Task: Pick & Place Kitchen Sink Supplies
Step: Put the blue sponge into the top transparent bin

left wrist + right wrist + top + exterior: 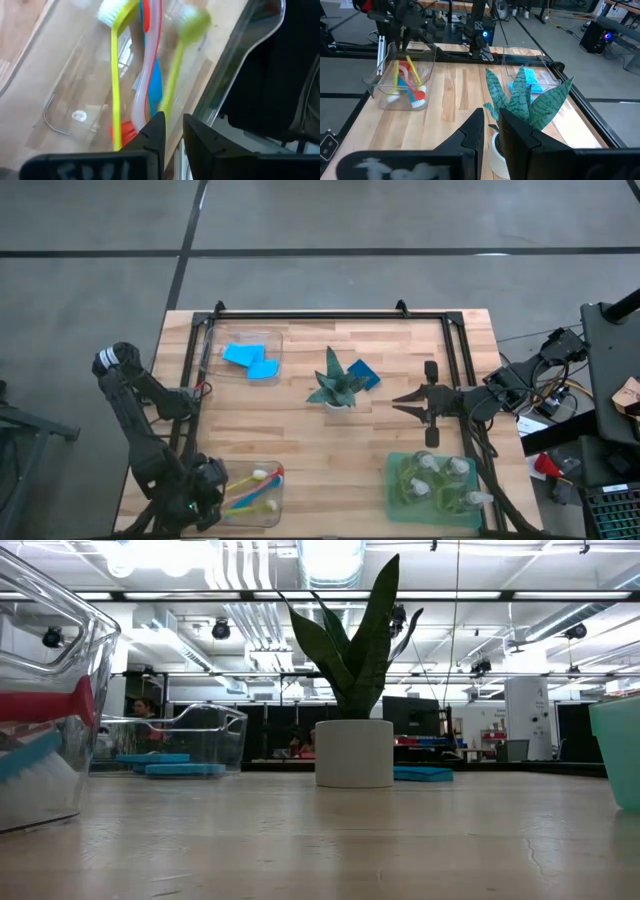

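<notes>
**One loose sponge left, both arms empty**

Nearest the front edge: brushes (pixel 252 490) lie in a clear bin (pixel 275 515) at the bench's (pixel 300 450) left front corner, yellow-green, red-pink and blue handles bunched together. Left pincer (pixel 212 480) hovers at that bin's outer side, fingers nearly shut w/ a thin gap, nothing between them. At the right front corner, pump bottles (pixel 440 480) stand packed in the green tray (pixel 392 495).

Mid-bench: the potted plant (pixel 335 385), and touching its right side one blue sponge (pixel 364 373) lying loose on the wood. Right pincer (pixel 425 405) sits just right of the plant, pointing at it; jaws close together, holding nothing.

Farther back left: a second clear bin (pixel 275 340) w/ blue sponges (pixel 250 360) inside.

Judgement: sorting looks nearly done; the loose sponge is prob. the last item. Next move calls for the right arm to open, reach past the leaves w/o knocking the pot, pinch the flat sponge at an edge, then carry it across to the back-left bin, or hand off.
</notes>
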